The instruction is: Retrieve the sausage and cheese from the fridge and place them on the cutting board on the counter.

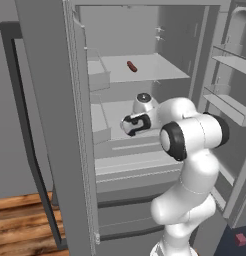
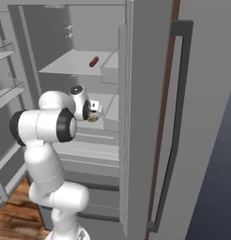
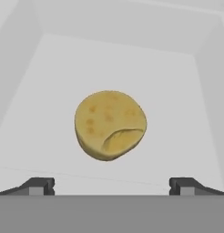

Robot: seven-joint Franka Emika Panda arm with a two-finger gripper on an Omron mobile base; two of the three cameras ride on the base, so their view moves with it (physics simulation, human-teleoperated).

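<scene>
The fridge (image 1: 50, 100) stands with both doors open. A dark red-brown sausage (image 1: 132, 66) (image 2: 93, 61) lies on its upper shelf. A round yellow cheese (image 3: 109, 125) with darker spots rests on the middle shelf, and a sliver of the cheese (image 2: 93, 119) peeks out under the hand. My gripper (image 3: 111, 185) (image 2: 95, 112) reaches into the middle shelf, aimed at the cheese and a short way from it. It is open, fingertips (image 3: 41, 185) wide apart with nothing between them. The cutting board and the counter are out of view.
The open door's shelves (image 1: 227, 107) (image 2: 4, 86) jut out beside the arm. The other door (image 2: 145, 117) stands close on the opposite side. The upper shelf (image 1: 160, 70) hangs above the hand, drawers (image 1: 130, 170) lie below. Wood floor (image 1: 20, 220) shows low.
</scene>
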